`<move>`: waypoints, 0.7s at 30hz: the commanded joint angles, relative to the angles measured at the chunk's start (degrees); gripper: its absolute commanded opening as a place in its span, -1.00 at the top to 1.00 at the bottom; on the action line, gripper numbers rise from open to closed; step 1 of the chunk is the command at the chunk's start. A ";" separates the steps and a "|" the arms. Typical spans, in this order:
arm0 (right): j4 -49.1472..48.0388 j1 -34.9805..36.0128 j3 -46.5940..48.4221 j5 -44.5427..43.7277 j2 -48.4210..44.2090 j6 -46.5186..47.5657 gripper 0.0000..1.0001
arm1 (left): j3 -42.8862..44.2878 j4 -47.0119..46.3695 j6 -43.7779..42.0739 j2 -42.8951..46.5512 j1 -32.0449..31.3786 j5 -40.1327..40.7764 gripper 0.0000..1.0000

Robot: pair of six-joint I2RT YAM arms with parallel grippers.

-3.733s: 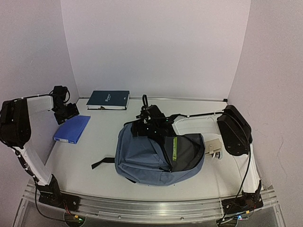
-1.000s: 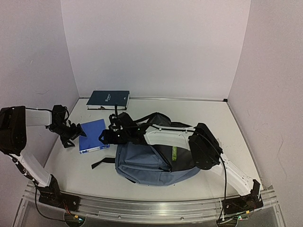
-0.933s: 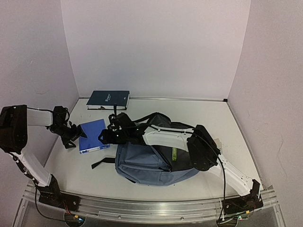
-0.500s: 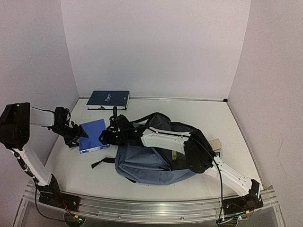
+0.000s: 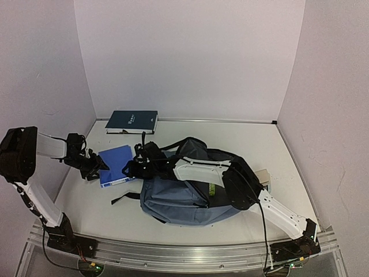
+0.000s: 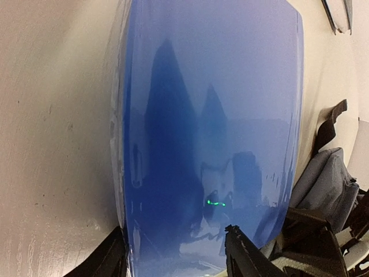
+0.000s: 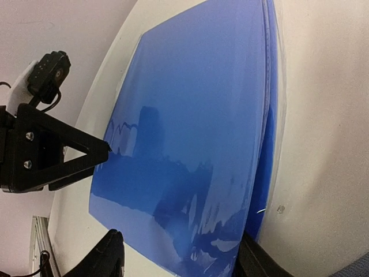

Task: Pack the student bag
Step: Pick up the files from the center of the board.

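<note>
both claws at the blue book

the student bag (image 5: 173, 201) lies flat mid-table, just right of the bright-blue book (image 5: 114, 164). we see the left gripper (image 5: 95, 168) at the book's left edge. the right gripper (image 5: 129, 169), its arm stretched over the bag, is at the book's right edge. in each wrist view the fingers (image 6: 245, 259) straddle one end of the book. whether either claw pinches it or stands released, we cannot tell. a dark navy book (image 5: 131, 122) lies by the back wall.

The student bag (image 5: 173, 199) is slate-blue with black straps (image 5: 124, 199) and a lime-green label (image 5: 212, 189). The near book (image 5: 115, 165) is bright blue, the far book (image 5: 131, 122) dark navy.
</note>
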State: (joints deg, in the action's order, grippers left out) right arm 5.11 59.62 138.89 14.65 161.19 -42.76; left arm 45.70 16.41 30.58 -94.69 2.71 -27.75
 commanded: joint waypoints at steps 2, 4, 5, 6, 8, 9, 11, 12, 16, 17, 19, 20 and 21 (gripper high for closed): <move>-12.41 1.70 -11.16 10.19 -8.54 -4.45 0.11 | -4.30 -2.03 2.24 1.39 -1.44 -8.78 0.01; -16.84 1.73 -14.57 10.78 -11.24 -5.42 0.22 | -5.17 -2.43 2.64 2.39 -1.78 -10.61 0.06; -18.37 1.73 -15.66 11.10 -12.14 -5.84 0.32 | -5.50 -2.45 2.71 3.14 -1.89 -11.03 0.09; -19.76 1.77 -16.63 11.51 -13.07 -6.36 0.39 | -5.80 -2.40 2.92 4.12 -1.91 -11.43 0.10; -23.14 1.73 -18.79 12.18 -14.18 -7.13 0.43 | -6.57 -2.51 3.16 6.06 -2.01 -12.73 0.11; -23.95 1.77 -19.15 12.44 -14.34 -7.25 0.46 | -6.97 -2.69 3.26 7.02 -2.01 -13.39 0.11; -25.10 1.79 -19.49 13.26 -14.15 -7.50 0.56 | -7.70 -3.01 3.50 9.12 -2.05 -14.70 0.11; -25.64 1.81 -19.44 13.95 -13.97 -7.81 0.65 | -7.85 -2.59 3.36 10.10 -2.05 -14.95 0.11; -29.55 1.82 -21.56 15.30 -15.67 -8.56 1.00 | -7.60 1.19 1.98 14.66 -2.01 -12.40 0.07; -30.45 1.82 -22.86 14.85 -17.06 -8.02 1.00 | -7.59 1.94 1.82 16.05 -2.02 -11.33 0.04; -31.22 1.89 -25.66 13.34 -20.77 -5.66 1.00 | -7.42 3.12 1.55 20.15 -2.01 -9.17 -0.07; -31.27 1.90 -27.03 12.42 -22.97 -4.48 1.00 | -7.25 3.74 1.40 22.51 -2.03 -8.06 -0.14; -31.28 1.90 -28.31 11.33 -25.12 -3.38 1.00 | -7.03 4.37 1.16 24.61 -2.05 -7.16 -0.22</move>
State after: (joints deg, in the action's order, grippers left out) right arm -18.93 59.05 113.70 26.45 146.71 -50.09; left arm 37.26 18.65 31.75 -78.72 2.27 -31.95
